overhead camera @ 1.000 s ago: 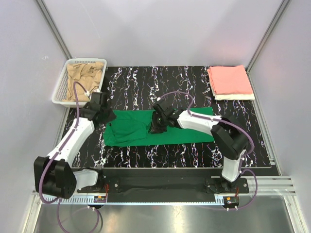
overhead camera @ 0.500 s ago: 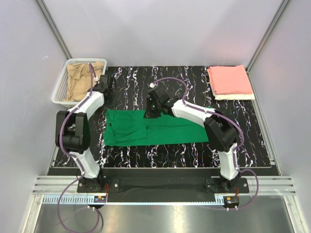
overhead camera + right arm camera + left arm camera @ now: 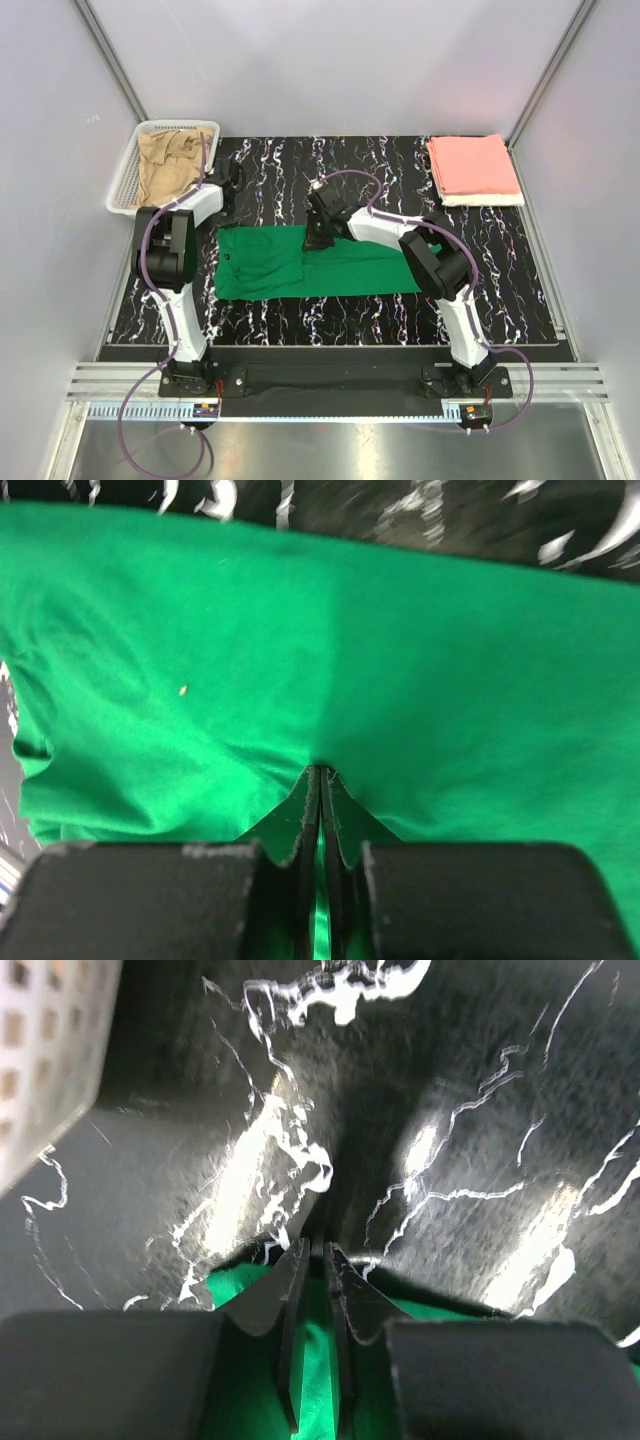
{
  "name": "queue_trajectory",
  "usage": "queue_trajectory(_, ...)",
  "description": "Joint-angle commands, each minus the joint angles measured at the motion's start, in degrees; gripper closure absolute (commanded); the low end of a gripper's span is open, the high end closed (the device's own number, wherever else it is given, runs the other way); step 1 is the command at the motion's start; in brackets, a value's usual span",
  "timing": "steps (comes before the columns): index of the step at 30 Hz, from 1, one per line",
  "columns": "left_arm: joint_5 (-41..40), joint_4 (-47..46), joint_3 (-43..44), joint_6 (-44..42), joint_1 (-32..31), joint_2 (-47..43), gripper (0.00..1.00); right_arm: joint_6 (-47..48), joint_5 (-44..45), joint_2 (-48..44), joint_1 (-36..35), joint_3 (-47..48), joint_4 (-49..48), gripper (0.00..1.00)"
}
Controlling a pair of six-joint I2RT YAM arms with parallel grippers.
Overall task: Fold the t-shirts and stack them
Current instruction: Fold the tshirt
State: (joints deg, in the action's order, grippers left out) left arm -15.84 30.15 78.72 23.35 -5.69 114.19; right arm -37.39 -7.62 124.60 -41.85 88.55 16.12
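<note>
Green t-shirt (image 3: 310,268) | far edge pinched | left tool (image 3: 317,1251)

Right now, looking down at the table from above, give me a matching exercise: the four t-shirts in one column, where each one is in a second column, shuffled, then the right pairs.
Things
1. green t-shirt
2. tan t-shirt
3. pink t-shirt
4. white t-shirt

Places
A. crumpled in the white basket, far left
B. folded, at the bottom of the far-right stack
C. lying across the middle of the table
D. folded, on top of the far-right stack

Pairs: 1-C, 2-A, 3-D, 4-B
</note>
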Motion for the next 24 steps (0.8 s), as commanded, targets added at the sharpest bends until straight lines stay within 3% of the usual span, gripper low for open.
queue_trajectory(1,-4.72,-0.88,2.41,-1.46,-0.11,-1.07,0.85,-0.14,0.50,-1.19,1.85,-1.72,-1.70,0.92)
queue_trajectory(6,-5.53,1.31,3.98,-2.44,-0.02,-0.72,0.82,-0.49,-1.25,-1.29,1.86,-1.02,-2.06,0.91)
queue_trajectory(13,2.73,2.27,6.80,-8.14,-2.74,-9.85,0.77,-2.08,-1.17,-1.72,1.94,-1.28,-2.14,0.91)
queue_trajectory(16,1.86,2.72,5.31,-8.06,-3.62,-12.31,0.77,-2.78,-1.87,-1.81,1.94,-1.28,-2.32,0.91)
queue_trajectory(24,1.69,4.92,1.71,-7.53,-3.54,-9.52,0.84,-2.87,-2.23,-2.69,2.03,-1.10,-2.23,0.91)
